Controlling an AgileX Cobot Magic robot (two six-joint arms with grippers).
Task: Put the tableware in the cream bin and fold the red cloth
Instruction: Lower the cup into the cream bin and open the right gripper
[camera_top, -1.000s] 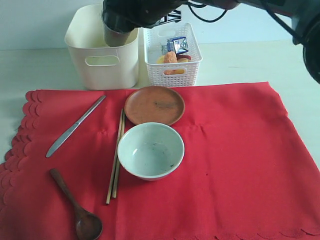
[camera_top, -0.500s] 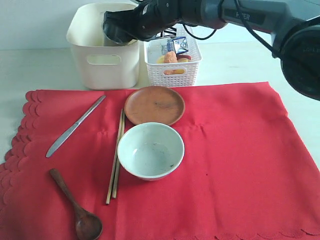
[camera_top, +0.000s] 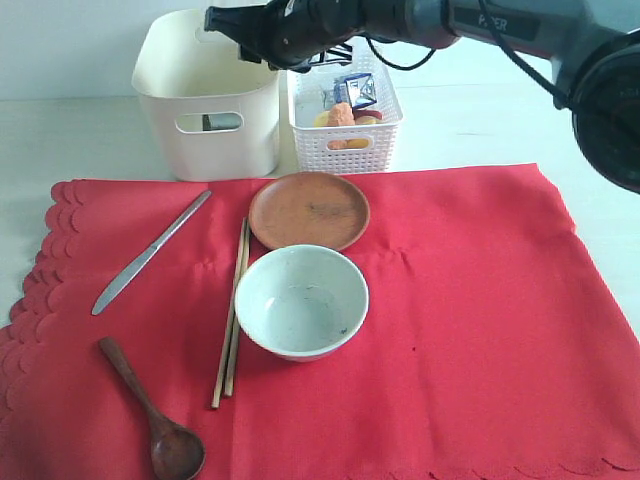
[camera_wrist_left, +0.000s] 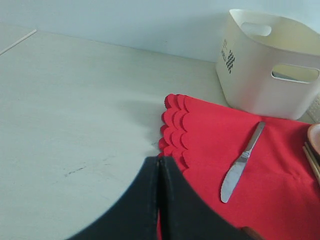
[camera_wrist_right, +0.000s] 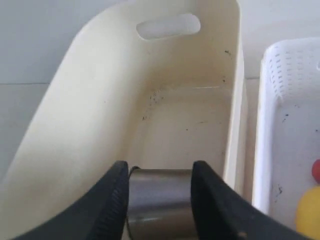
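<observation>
The right gripper (camera_wrist_right: 160, 172) hangs over the open top of the cream bin (camera_top: 205, 95). Its two dark fingers stand apart and grip nothing. The steel cup (camera_wrist_right: 160, 200) sits below and between them, down inside the bin, and in the outside view a dark patch shows through the bin's oval handle hole. Just to one side of this gripper stands the white basket (camera_top: 345, 115) with food in it. Well below the gripper and out in front of the bin, the red cloth (camera_top: 470, 300) lies spread flat. It carries the brown plate (camera_top: 309, 210), white bowl (camera_top: 301, 300), chopsticks (camera_top: 232, 310), knife (camera_top: 150, 252) and wooden spoon (camera_top: 150, 410). The left gripper (camera_wrist_left: 159, 195) is closed, fingers pressed together with nothing between them, above the pale table (camera_wrist_left: 75, 110). The cloth's scalloped edge lies just ahead of it, with the knife and bin farther ahead.
</observation>
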